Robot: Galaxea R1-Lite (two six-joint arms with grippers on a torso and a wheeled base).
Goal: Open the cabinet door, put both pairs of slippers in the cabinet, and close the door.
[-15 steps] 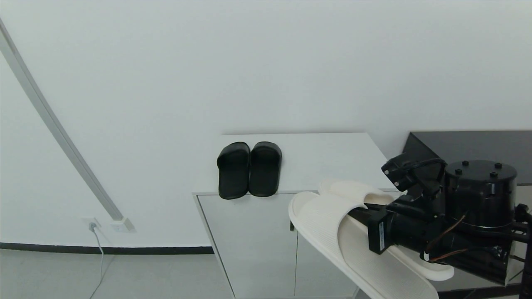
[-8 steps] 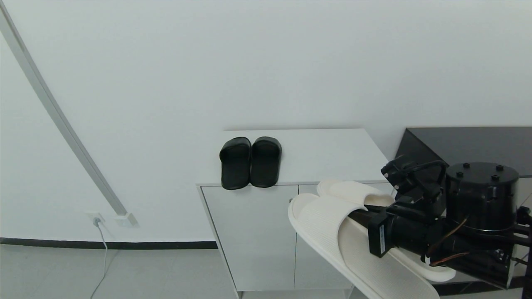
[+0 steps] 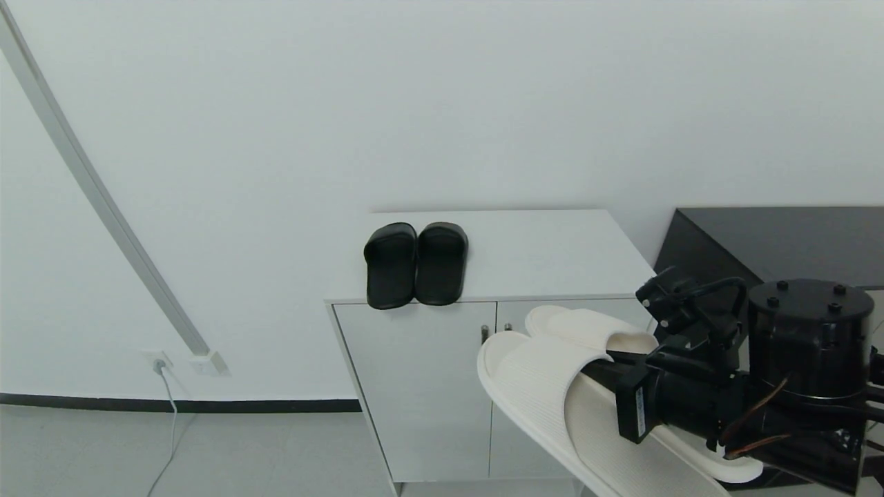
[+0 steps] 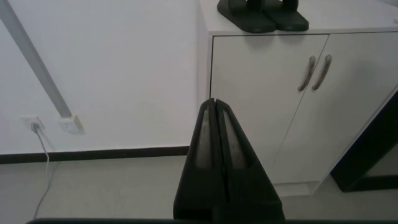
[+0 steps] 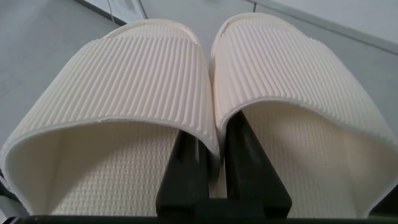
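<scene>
A pair of black slippers (image 3: 415, 264) lies on top of the white cabinet (image 3: 539, 248), near its front left corner; the left wrist view has the black slippers (image 4: 262, 14) too. Both cabinet doors (image 3: 421, 393) are closed, their handles (image 4: 314, 72) side by side at the middle. My right gripper (image 3: 602, 362) holds the pair of white slippers (image 3: 545, 366) in front of the right door, one finger under each strap, pinching the inner sides together (image 5: 214, 152). My left gripper (image 4: 214, 107) is shut and empty, low in front of the cabinet's left door.
A black table (image 3: 780, 238) stands right of the cabinet. On the wall to the left run a slanted grey rail (image 3: 103, 207) and a socket with a cable (image 3: 160, 369) hanging to the floor. Open floor (image 4: 99, 186) lies left of the cabinet.
The whole head picture has shifted: the cabinet now sits higher and shows more of its front doors, so the camera moved. The right gripper still holds the white slippers the same way.
</scene>
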